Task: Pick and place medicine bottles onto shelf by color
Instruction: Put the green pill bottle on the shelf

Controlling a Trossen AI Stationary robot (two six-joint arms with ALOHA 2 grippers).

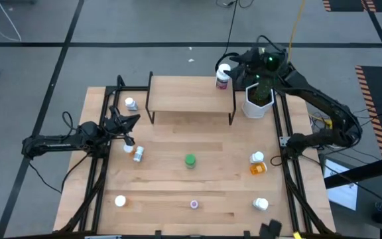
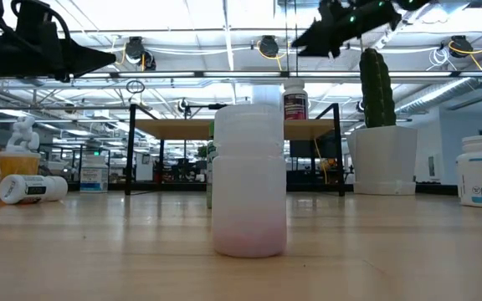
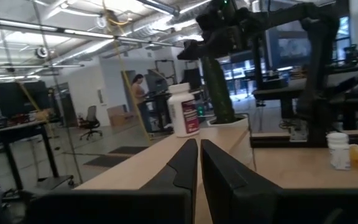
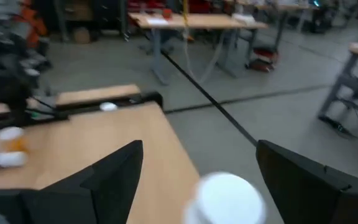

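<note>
Shelf: one unit, standing at the far edge of the table. It carries one medicine bottle, the white-capped bottle with a dark red label, upright at the shelf's right end.

Right gripper: positioned just above that bottle. The right wrist view shows its two fingers spread wide, one on each side of the white cap, with visible gaps; the jaws are open and hold nothing.

Left gripper: positioned over the table's left side, in front of the shelf's left end. The left wrist view shows its fingers pressed together; it is closed and empty.

Bottles on the table, counted in the high view: nine.
- One white bottle, left of the shelf.
- One upright orange bottle with a white cap, and one white bottle lying on its side beside it, just in front of the left gripper.
- One green-topped bottle, at the table centre.
- One white bottle with one orange bottle just beside it, at the right.
- One white bottle, near-left.
- One pale pink-tinted bottle, near-centre.
- One white bottle, near-right.

One white planter with a cactus stands just right of the shelf.
</note>
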